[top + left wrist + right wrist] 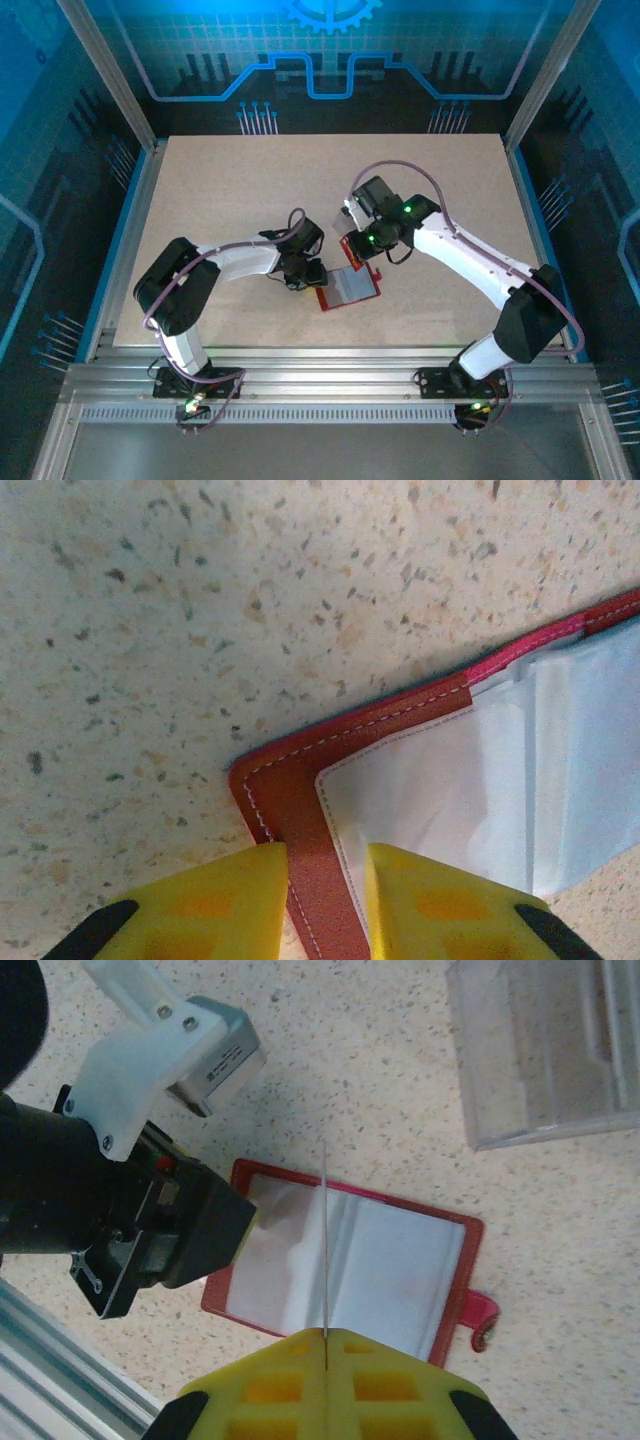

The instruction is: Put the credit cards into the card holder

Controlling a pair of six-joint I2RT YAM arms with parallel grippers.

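Note:
The red card holder (350, 288) lies open on the table, pale pockets up, snap tab (480, 1320) at its right side. My right gripper (326, 1338) is shut on a credit card (325, 1240), seen edge-on as a thin line standing over the middle of the card holder (468, 1260). My left gripper (325, 855) is at the card holder's left corner, jaws a narrow gap apart. The red border (300, 810) runs between its yellow fingers (430, 900), one over the pale pocket, the other over bare table. In the top view the two grippers (312, 272) (358, 248) are apart, at the wallet's left and back edges.
A clear plastic box (545, 1050) stands on the table just beyond the card holder, to the right. The speckled tabletop (240, 190) stretches to the left and back. A metal rail (40, 1360) marks the near table edge.

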